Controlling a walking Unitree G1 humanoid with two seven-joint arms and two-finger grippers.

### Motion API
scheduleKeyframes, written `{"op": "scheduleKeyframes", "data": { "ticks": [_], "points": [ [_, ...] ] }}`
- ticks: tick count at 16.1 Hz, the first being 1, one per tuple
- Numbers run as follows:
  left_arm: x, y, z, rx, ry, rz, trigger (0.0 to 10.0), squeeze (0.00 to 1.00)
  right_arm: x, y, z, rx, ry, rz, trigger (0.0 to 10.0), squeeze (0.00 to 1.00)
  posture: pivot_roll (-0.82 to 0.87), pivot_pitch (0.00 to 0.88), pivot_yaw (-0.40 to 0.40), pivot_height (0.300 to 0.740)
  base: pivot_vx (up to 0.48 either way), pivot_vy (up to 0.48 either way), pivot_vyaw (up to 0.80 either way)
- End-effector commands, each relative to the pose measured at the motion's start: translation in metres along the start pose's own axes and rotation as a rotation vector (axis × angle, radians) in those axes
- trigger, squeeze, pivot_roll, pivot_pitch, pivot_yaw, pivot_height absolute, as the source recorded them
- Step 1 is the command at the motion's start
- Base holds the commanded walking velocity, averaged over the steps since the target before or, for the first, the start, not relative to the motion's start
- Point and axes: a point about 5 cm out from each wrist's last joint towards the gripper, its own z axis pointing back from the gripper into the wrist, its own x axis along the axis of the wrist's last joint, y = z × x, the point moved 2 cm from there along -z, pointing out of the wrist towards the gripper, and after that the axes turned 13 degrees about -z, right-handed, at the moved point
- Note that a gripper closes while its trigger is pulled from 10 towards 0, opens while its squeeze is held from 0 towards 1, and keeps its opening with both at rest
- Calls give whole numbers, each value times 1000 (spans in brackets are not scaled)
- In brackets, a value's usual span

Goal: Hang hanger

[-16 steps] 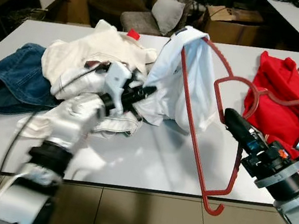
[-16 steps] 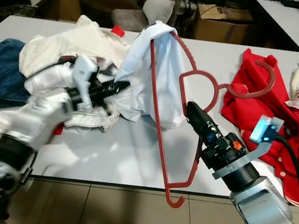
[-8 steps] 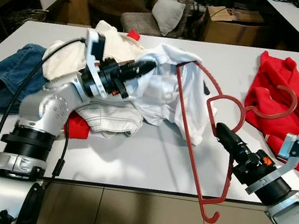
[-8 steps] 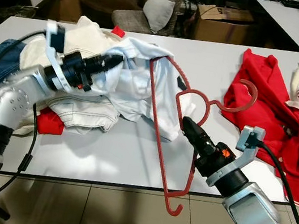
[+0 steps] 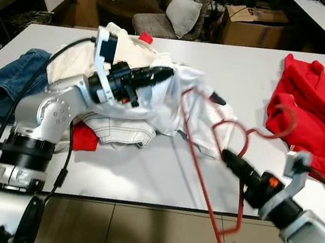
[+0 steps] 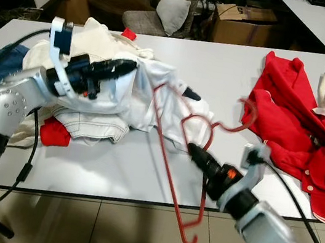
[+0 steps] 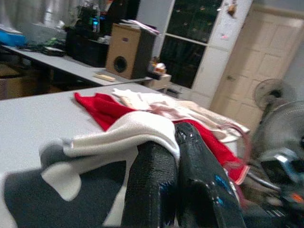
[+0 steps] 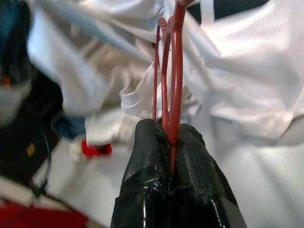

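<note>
Over a white table [image 5: 159, 177] strewn with clothes, the right gripper [image 5: 229, 157] held a red plastic hanger [image 5: 206, 160] — its two black fingers [image 8: 194, 161] pinched tight on the thin frame, which tilted past the table's near edge with one end in front of a white cotton shirt [image 5: 184, 103]. The left gripper [image 5: 166, 72] had that shirt's cloth clamped between its closed fingers [image 7: 152, 180]. A red garment [image 5: 308, 108] lay to the right — blue jeans [image 5: 4, 79] to the left.
</note>
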Motion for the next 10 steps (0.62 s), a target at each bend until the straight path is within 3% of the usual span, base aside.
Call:
{"op": "scheduleKeyframes", "data": {
  "ticks": [1, 4, 7, 10],
  "points": [
    [8, 3, 0, 16, -3, -29, 0, 0, -3, 7, 0, 33, 30, 42, 10000, 0, -180, 0, 123, 740, 0, 0, 0],
    [10, -2, -8, -5, 21, -79, 0, 0, -4, 18, 3, 100, 58, 100, 10000, 0, -171, 0, 123, 740, 0, 0, 0],
    [13, -3, -10, -2, 50, -137, 0, 0, -7, 19, 7, 120, 79, 123, 10000, 0, -159, 0, 118, 740, 0, 0, 0],
    [21, -6, -10, -14, 36, -140, 0, 0, -7, 17, 8, 122, 88, 132, 10000, 0, -155, 0, 115, 740, 0, 0, 0]
  ]
}}
